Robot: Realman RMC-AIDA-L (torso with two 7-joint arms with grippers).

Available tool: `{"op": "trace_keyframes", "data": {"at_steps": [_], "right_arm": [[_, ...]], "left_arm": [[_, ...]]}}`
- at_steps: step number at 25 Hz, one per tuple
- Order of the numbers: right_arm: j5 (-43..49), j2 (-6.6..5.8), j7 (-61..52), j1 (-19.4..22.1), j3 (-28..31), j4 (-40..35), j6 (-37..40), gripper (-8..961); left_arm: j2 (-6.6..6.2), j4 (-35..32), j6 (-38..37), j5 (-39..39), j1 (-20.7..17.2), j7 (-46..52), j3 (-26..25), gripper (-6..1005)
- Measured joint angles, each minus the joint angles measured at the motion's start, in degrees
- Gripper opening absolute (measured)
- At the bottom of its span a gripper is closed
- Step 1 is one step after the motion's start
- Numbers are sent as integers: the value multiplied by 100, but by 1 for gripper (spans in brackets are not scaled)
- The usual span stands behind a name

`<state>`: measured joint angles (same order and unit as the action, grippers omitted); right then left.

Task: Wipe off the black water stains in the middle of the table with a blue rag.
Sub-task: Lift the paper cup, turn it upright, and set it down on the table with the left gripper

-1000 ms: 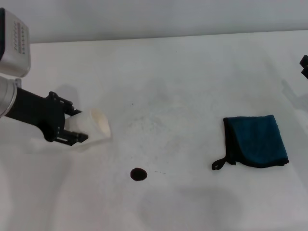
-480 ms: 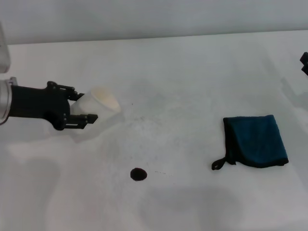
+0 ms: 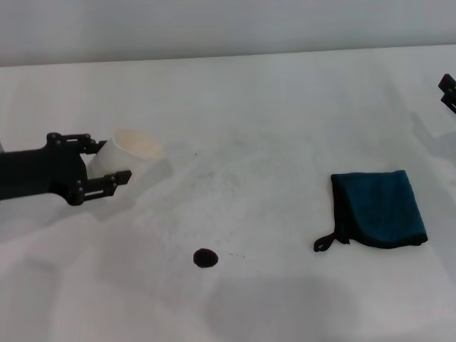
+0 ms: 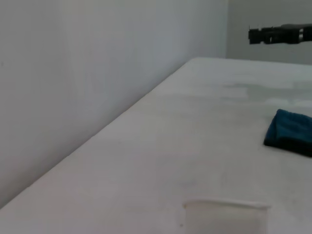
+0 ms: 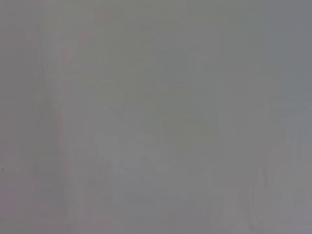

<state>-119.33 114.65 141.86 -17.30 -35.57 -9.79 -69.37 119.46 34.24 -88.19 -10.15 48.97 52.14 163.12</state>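
- The wide white matte table (image 3: 271,107) carries faint greyish smears across its middle, and its far edge runs along a pale wall.
- A small round black water stain (image 3: 205,258) sits toward the near edge, left of centre, with tiny specks just beside it.
- A folded, roughly square teal-blue rag (image 3: 378,208) with black edging lies flat near the right edge, its small black loop at the near-left corner.

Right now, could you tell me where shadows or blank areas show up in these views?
Head view: soft shadows lie on the table under the left gripper holding the cup, and along the near edge past the stain. Right wrist view: featureless grey, nothing discernible. Left wrist view: even light, with the rag visible.
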Motion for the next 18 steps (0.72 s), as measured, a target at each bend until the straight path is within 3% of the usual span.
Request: {"op": "trace_keyframes", "data": {"at_steps": [11,18], "right_arm": [[-1,4,7,-1,7,0,120,819],[-3,5,15,-2,46,3,236,818]], "left_arm": [[-29,-928,306,-1167,-862,-1042,0,591],[-30,-1485,693,-1599,-1198,-1496,-9,591]]}}
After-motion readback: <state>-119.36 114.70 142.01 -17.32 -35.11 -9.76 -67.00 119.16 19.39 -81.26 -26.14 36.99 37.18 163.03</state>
